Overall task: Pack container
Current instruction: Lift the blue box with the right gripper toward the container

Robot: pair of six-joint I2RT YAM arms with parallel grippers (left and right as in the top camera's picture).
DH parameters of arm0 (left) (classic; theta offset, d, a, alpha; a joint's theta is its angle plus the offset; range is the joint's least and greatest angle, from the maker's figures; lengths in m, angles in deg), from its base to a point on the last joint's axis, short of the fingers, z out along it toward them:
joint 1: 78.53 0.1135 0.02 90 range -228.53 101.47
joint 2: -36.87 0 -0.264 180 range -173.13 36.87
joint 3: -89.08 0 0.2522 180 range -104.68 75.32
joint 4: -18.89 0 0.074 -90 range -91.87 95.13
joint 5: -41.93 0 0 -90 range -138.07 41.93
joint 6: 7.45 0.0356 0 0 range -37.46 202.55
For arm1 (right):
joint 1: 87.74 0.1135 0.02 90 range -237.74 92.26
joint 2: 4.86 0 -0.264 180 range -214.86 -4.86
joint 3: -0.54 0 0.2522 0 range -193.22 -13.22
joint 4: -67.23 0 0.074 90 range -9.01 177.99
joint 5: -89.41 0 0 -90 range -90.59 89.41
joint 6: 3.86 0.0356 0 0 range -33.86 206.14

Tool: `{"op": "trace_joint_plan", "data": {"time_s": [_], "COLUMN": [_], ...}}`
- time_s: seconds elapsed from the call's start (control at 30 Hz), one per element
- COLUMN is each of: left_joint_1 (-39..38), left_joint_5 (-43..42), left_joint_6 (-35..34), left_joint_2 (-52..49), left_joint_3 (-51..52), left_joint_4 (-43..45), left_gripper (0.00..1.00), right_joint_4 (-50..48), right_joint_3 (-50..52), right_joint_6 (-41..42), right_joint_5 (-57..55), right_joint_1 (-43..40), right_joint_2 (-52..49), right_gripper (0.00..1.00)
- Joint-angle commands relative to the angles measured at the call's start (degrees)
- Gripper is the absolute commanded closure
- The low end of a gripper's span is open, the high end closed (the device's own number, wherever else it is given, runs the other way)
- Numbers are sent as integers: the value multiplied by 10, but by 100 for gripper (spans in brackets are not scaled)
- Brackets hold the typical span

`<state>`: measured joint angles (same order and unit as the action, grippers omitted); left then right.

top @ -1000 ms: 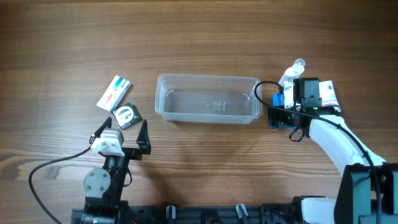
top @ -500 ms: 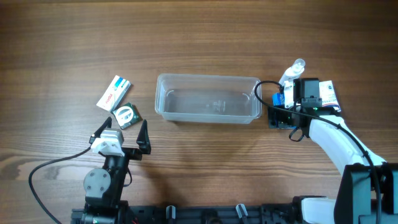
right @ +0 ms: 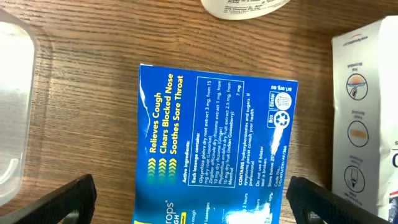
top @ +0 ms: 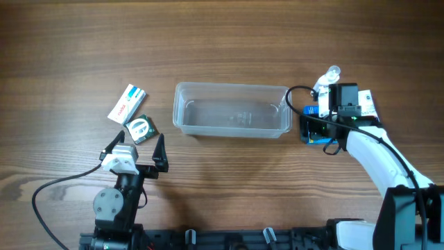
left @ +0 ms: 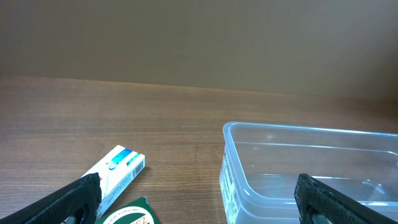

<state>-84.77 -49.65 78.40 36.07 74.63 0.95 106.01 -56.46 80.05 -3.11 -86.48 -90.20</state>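
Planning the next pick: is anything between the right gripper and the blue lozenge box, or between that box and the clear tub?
Nothing visible does. The right gripper hangs open directly over the blue box, and only bare table lies between that box and the container.
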Motion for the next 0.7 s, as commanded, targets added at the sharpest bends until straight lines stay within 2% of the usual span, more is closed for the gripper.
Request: {"op": "trace_joint_plan", "data": {"time_s": [0.0, 0.13, 0.6, 0.67], "left_joint_1": [4, 4, 4, 4], "left_joint_5": [1, 1, 1, 1], "left_joint_6": [9, 9, 9, 9], "left_joint_2": [4, 4, 4, 4], "left_joint_3": [4, 4, 4, 4], "left_joint_4": [-1, -1, -1, -1], "left_gripper": [0, 0, 0, 0], "right_joint_4": [3, -21, -27, -25], "right_joint_3": [-8, 15, 15, 15], "right_joint_6": [7, 22, 33, 32], "right_joint_5": [4, -39, 4, 4], "right_joint_1": [2, 2, 2, 2], "right_joint_2": [7, 2, -74, -80], "right_gripper": [0, 0, 0, 5]}}
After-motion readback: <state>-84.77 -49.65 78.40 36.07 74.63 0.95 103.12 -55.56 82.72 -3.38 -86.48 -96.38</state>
